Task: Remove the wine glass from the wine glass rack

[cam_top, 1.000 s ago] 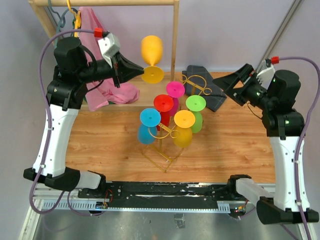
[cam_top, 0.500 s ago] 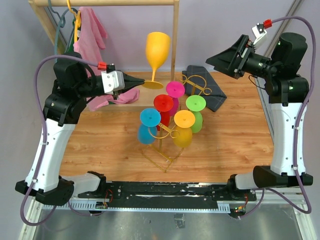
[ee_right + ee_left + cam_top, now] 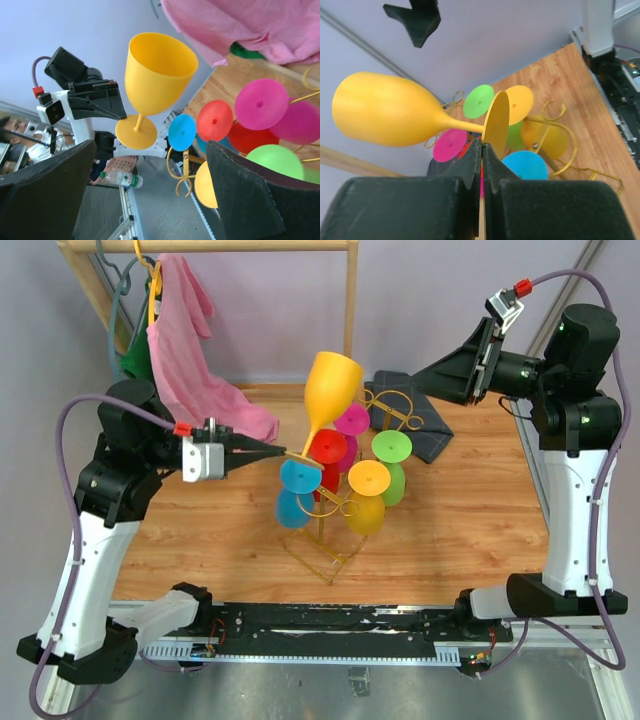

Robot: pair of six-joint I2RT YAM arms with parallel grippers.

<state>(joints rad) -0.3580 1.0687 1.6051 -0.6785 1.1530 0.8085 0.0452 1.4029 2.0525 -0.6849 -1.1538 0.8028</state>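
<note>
My left gripper [image 3: 287,454] is shut on the round foot of a yellow wine glass [image 3: 329,389] and holds it in the air above the rack, bowl tilted up. The left wrist view shows the glass [image 3: 390,110] lying sideways with its foot pinched between my fingertips [image 3: 475,155]. The gold wire wine glass rack [image 3: 325,540] stands mid-table with several glasses hanging upside down: blue [image 3: 298,490], red [image 3: 327,452], magenta [image 3: 351,420], green [image 3: 392,452], yellow [image 3: 368,495]. My right gripper [image 3: 425,375] is open and empty, raised at the back right, facing the held glass [image 3: 157,70].
A wooden clothes rack [image 3: 350,300] stands at the back with a pink garment [image 3: 185,360] on it. A dark grey cloth [image 3: 425,430] lies behind the rack at the right. The wooden table [image 3: 470,530] ends at a metal rail at the near edge.
My left gripper has come down and forward with the yellow glass, from beside the clothes rack to just above the blue and red glasses. The right arm has risen and stayed high.
</note>
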